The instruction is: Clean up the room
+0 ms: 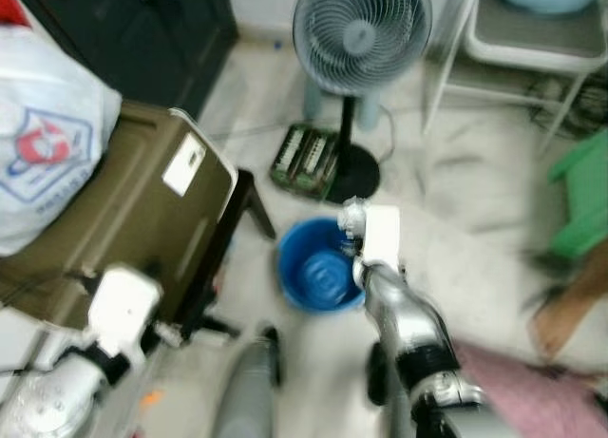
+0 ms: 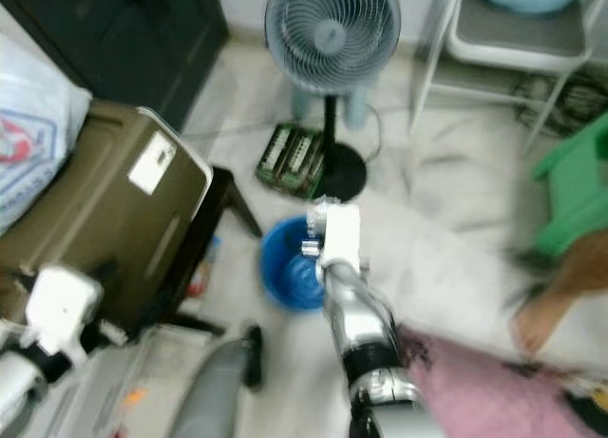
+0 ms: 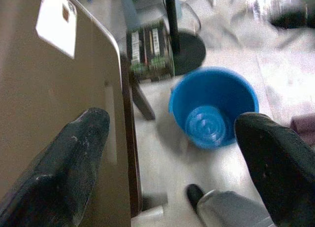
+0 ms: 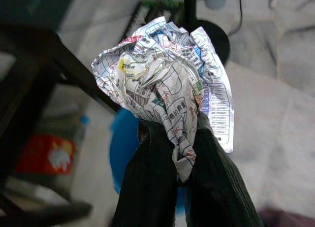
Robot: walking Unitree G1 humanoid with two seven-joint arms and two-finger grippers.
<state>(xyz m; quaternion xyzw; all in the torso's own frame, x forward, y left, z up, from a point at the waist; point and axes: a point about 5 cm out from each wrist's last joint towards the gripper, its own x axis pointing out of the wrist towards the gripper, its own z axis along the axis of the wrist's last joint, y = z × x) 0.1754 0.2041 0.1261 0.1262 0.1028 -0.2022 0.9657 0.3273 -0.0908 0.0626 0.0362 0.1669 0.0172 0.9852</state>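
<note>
R gripper [image 4: 183,143] clamped on crumpled newspaper [image 4: 167,84], held over blue bucket [image 1: 318,267]. L gripper [image 3: 172,153] jaws apart, near brown case [image 1: 123,219].

Both eye views look steeply down from the head at the floor, sharing the blue bucket [image 1: 319,267], the standing fan [image 1: 360,39] and the brown case [image 1: 123,210]; the left wrist view looks along its fingers [image 3: 64,163] at that same bucket — fairly near; the right wrist view sits close behind a crumpled newspaper [image 4: 165,84], bucket below.
</note>
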